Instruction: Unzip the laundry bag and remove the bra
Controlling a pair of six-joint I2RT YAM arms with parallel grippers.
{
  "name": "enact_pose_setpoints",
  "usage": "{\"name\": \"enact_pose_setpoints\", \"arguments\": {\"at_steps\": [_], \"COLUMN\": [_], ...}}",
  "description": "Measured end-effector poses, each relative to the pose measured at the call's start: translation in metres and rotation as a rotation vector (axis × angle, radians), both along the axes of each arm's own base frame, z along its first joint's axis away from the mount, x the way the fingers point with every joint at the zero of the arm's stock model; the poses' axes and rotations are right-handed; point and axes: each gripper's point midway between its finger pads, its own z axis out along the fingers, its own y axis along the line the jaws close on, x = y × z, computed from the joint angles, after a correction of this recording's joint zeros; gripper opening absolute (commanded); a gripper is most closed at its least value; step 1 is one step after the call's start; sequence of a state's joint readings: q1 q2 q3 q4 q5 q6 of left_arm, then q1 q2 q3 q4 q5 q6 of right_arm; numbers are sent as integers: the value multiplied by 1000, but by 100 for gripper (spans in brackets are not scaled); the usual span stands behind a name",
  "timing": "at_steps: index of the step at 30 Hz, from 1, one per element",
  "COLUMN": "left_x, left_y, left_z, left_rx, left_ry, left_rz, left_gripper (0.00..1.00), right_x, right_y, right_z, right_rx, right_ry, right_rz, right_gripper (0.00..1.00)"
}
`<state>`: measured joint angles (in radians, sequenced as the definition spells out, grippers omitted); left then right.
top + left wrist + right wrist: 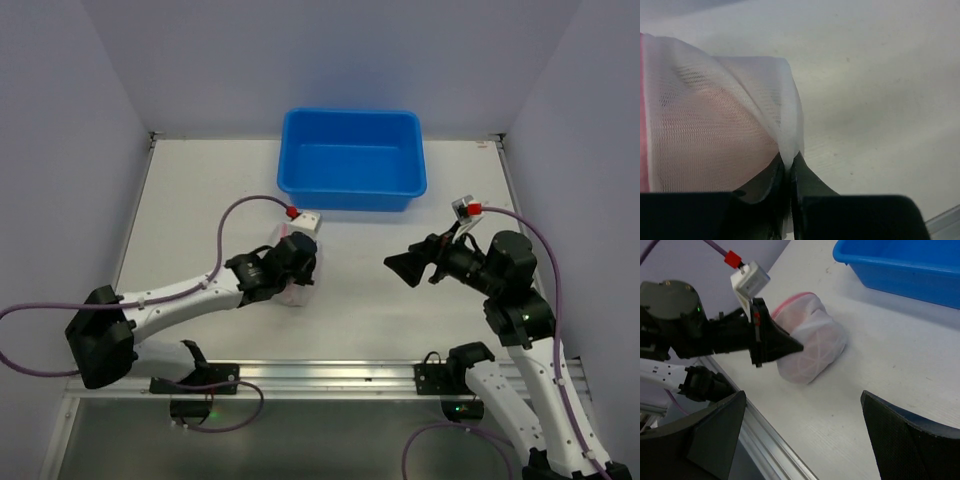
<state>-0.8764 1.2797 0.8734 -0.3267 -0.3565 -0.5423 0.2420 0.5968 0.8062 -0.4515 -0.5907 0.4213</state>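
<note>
Laundry bag (715,130) mesh in left claw (788,164)

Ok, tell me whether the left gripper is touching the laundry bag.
Touching. The left wrist view shows the left gripper pinched shut on a mesh fold of the laundry bag.

From above, my left gripper (298,262) covers most of the small white mesh laundry bag with pink trim (297,296). Through the mesh I see only a pinkish blur and cannot make out the contents. The right wrist view's edges cut off the blue plastic tub (900,270) and the black fingers (715,435) of my right gripper (802,400).
</note>
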Motion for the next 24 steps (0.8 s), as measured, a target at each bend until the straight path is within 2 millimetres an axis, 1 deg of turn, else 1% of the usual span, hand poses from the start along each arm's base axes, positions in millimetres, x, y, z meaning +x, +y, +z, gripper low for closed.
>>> {"name": "enact_pose_setpoints", "arguments": {"at_steps": [1, 3, 4, 6, 7, 9, 11, 12, 13, 17, 19, 21, 23, 24], "left_x": [-10, -28, -35, -43, -47, -50, -52, -52, -52, -49, -40, -22, -5, 3], "left_y": [-11, -32, -38, -43, -43, -41, -34, -30, -26, -11, 6, 31, 59, 75], "left_z": [-6, -18, -23, -28, -28, -22, -9, 2, 14, 70, 89, 98, 95, 89], "left_rx": [2, 10, 17, 27, 29, 20, 1, -14, -34, -148, -193, -221, -226, -213], "left_ry": [14, 43, 55, 69, 72, 74, 61, 47, 28, -66, -105, -132, -143, -144], "left_rz": [-27, -73, -82, -81, -79, -68, -51, -43, -36, 2, 54, 140, 228, 271], "left_gripper": [24, 44, 63, 85, 93, 96, 96, 97, 100, 100, 99, 98, 94, 93], "right_x": [0, 0, 1, 2, 2, 1, 0, 0, -1, -1, 0, 1, 3, 5], "right_y": [0, -1, -2, -3, -3, -4, -4, -4, -4, -4, -4, -3, -2, -1], "right_z": [0, 0, -1, -3, -3, -5, -7, -7, -8, -10, -11, -14, -18, -19], "right_rx": [0, -2, -4, -9, -11, -13, -16, -17, -18, -20, -21, -24, -26, -26], "right_ry": [-2, -1, 3, 7, 9, 15, 26, 28, 32, 44, 51, 67, 84, 94], "right_rz": [-2, -7, -12, -22, -23, -26, -26, -26, -25, -25, -24, -22, -20, -20], "right_gripper": [99, 99, 99, 99, 99, 99, 99, 99, 99, 99, 99, 99, 99, 99]}}
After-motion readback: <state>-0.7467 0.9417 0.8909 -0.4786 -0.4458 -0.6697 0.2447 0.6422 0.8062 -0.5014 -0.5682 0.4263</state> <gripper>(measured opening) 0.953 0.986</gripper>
